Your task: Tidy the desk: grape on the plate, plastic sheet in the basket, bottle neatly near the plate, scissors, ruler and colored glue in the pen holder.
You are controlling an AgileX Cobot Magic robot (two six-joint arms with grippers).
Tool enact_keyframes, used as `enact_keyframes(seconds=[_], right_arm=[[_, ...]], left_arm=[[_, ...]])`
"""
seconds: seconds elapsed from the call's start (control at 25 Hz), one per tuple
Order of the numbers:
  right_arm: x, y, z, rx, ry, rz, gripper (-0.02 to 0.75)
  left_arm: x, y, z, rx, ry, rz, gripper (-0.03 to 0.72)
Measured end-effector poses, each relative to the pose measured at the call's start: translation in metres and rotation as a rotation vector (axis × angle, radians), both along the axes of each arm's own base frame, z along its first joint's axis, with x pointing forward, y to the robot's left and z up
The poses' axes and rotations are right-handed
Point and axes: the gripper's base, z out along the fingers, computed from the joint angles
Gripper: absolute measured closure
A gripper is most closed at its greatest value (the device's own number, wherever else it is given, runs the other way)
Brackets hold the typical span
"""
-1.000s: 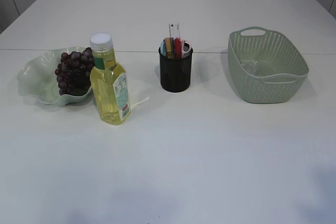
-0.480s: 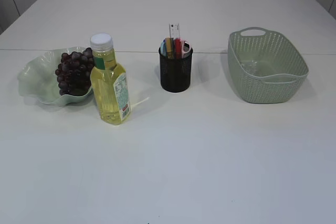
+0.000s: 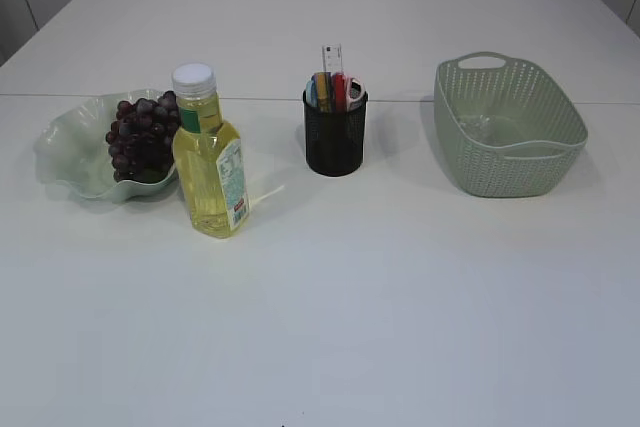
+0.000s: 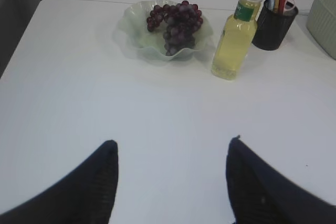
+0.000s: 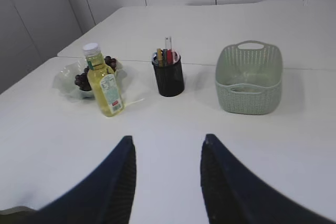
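Dark purple grapes (image 3: 141, 137) lie on the wavy pale green plate (image 3: 62, 152) at the left. A yellow bottle (image 3: 207, 159) with a white cap stands upright just right of the plate. The black mesh pen holder (image 3: 334, 135) holds the ruler (image 3: 332, 59), scissors (image 3: 354, 93) and colored glue sticks (image 3: 321, 90). A clear plastic sheet (image 3: 478, 129) lies inside the green basket (image 3: 520, 172). Neither arm shows in the exterior view. My left gripper (image 4: 173, 145) is open over bare table, well short of the plate. My right gripper (image 5: 167, 141) is open and empty too, back from all objects.
The white table (image 3: 400, 287) stretches wide in front of the objects. Its left edge (image 4: 21, 51) drops off beside the plate in the left wrist view. A seam (image 3: 260, 99) runs across the table behind the objects.
Nothing on the table has moved. A faint shadow at the lower right of the exterior view one second ago is gone.
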Motion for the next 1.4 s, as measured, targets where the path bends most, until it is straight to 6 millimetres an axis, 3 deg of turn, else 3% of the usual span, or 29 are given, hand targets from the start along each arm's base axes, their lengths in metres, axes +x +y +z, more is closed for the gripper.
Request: enact_keyframes(seconds=[0.2, 0.48, 0.72, 1.08, 1.4], right_arm=[[0.003, -0.007, -0.005, -0.084, -0.009, -0.059, 0.401], [0.028, -0.007, -0.033, -0.112, 0.123, -0.070, 0.401], [0.047, -0.007, -0.061, -0.138, 0.240, -0.081, 0.401], [0.060, -0.011, -0.084, -0.181, 0.329, -0.112, 0.400], [0.062, -0.011, -0.088, -0.190, 0.343, -0.118, 0.400]], left_arm=[[0.011, -0.002, -0.017, 0.016, 0.068, 0.000, 0.213], [0.021, -0.005, -0.035, 0.031, 0.142, -0.001, 0.213], [0.022, -0.003, -0.036, 0.050, 0.143, 0.016, 0.213], [0.022, -0.002, -0.037, 0.061, 0.142, 0.027, 0.213], [0.027, -0.003, -0.047, 0.071, 0.179, 0.026, 0.213]])
